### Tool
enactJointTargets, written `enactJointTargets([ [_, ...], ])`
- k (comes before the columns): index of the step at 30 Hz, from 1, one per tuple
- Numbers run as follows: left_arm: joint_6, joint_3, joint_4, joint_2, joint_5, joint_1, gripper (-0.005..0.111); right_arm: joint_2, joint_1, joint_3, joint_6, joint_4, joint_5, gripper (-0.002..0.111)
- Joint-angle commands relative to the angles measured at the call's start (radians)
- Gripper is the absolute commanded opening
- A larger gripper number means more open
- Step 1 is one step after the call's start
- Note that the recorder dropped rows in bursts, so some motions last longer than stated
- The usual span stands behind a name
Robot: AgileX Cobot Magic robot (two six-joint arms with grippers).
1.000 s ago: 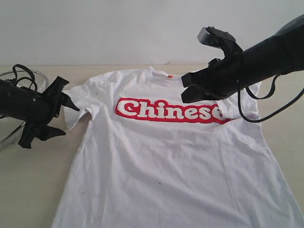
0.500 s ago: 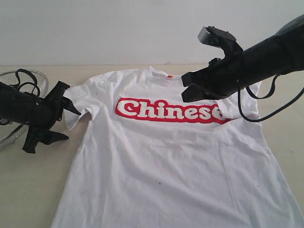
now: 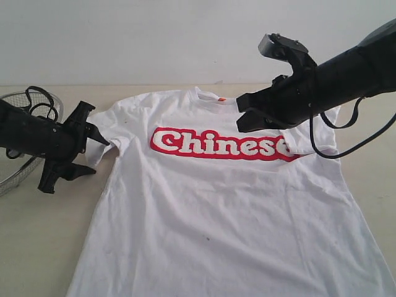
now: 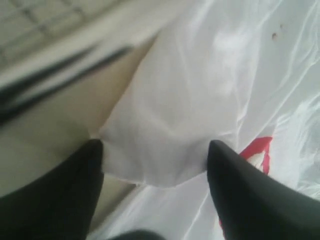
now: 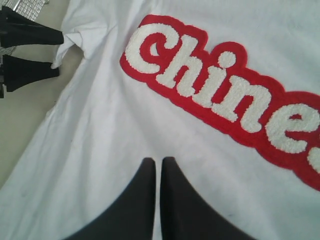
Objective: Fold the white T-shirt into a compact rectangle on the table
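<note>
Sleeve [image 4: 170,125] of the shirt [image 3: 210,204] now sits between the spread jaws of my left pincer [image 3: 101,156], which has moved in. My right pincer [image 5: 157,161] stays clenched, empty, over the lettering [image 3: 216,143].

Round wire-mesh basket [image 3: 15,176] is seen at far L of ext. view, cut off by frame edge & partly hidden. Mesh is silver, sides shallow, basket sits upright. Contents can't be made out. Basket [image 4: 30,20] is caught blurred in a corner of L wrist view, and basket [image 5: 25,4] shows as a small silver sliver in R wrist view. Plain pale grey wall [image 3: 154,37] is seen behind.
</note>
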Motion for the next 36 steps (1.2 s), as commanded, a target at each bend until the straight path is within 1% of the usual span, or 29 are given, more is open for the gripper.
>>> enactJointTargets([
  [1, 0.020, -0.016, 0.005, 0.025, -0.049, -0.008, 0.043, -0.010, 0.000, -0.006, -0.002, 0.004, 0.002, 0.000],
  [6, 0.027, -0.055, 0.005, 0.025, -0.056, -0.006, 0.009, -0.010, 0.000, -0.006, -0.004, 0.004, 0.001, 0.000],
  [7, 0.031, -0.067, 0.005, 0.025, -0.056, -0.006, 0.005, -0.010, 0.000, -0.006, -0.004, 0.004, 0.001, 0.000],
  [18, 0.197, -0.213, 0.005, 0.023, -0.036, -0.006, 0.004, -0.010, 0.000, -0.006, -0.004, 0.004, -0.001, 0.000],
  [23, 0.288, -0.231, 0.008, 0.023, -0.009, -0.006, 0.004, -0.010, 0.000, -0.006, -0.004, 0.004, -0.001, 0.000],
  [26, 0.327, -0.231, 0.060, 0.023, 0.005, -0.008, 0.004, -0.010, 0.000, -0.006, -0.004, 0.004, -0.003, 0.000],
  [30, 0.389, -0.231, 0.113, 0.023, 0.010, -0.023, 0.004, -0.010, 0.000, -0.006, -0.004, 0.004, -0.003, 0.000],
  [32, 0.411, -0.231, 0.142, 0.025, 0.010, -0.041, 0.004, -0.010, 0.000, -0.006, -0.002, 0.004, -0.003, 0.000],
  [36, 0.507, -0.231, 0.142, 0.050, 0.016, -0.082, 0.004, -0.010, 0.000, -0.006, 0.006, 0.004, -0.003, 0.000],
])
